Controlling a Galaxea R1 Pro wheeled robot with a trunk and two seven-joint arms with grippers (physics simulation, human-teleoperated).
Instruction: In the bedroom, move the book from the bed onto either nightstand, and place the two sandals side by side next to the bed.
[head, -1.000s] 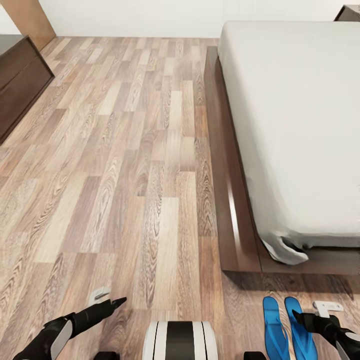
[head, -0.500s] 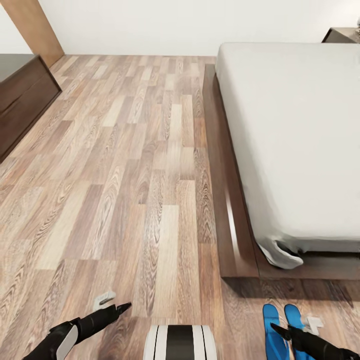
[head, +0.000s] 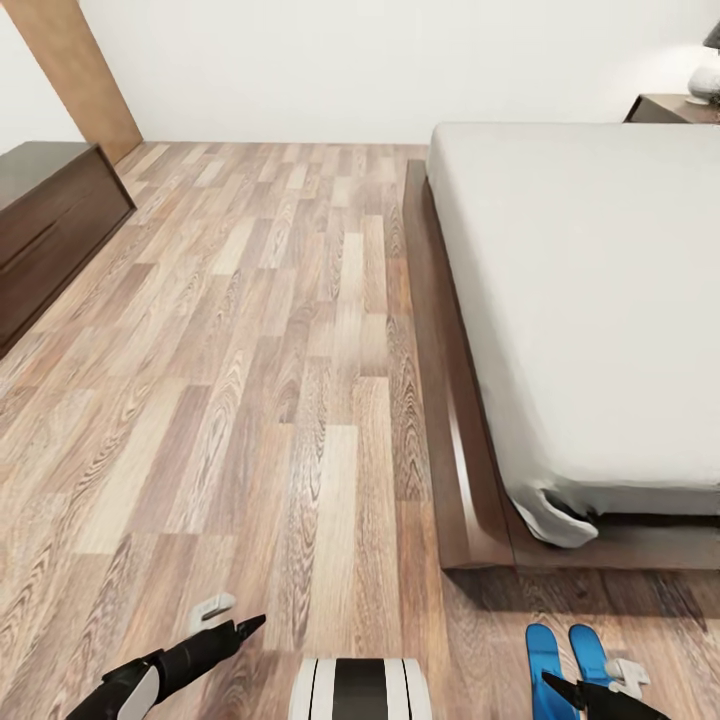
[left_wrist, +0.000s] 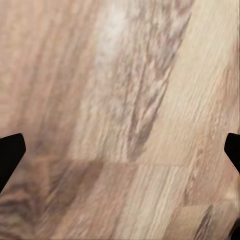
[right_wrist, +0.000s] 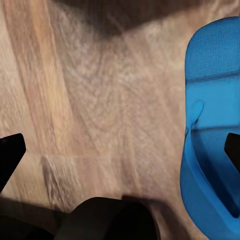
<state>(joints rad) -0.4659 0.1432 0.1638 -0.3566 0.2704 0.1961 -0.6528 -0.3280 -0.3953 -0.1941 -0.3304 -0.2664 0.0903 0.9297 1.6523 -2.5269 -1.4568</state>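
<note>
Two blue sandals (head: 567, 668) lie side by side on the floor (head: 260, 380) at the foot of the bed (head: 590, 300), just ahead of my right gripper (head: 560, 685), whose fingers sit wide apart, holding nothing. My left gripper (head: 245, 628) hangs spread over bare floor. Since a second ago my view has tilted up: more of a nightstand (head: 675, 108) shows beyond the bed. I judge the sandals done. No book on the visible mattress.
</note>
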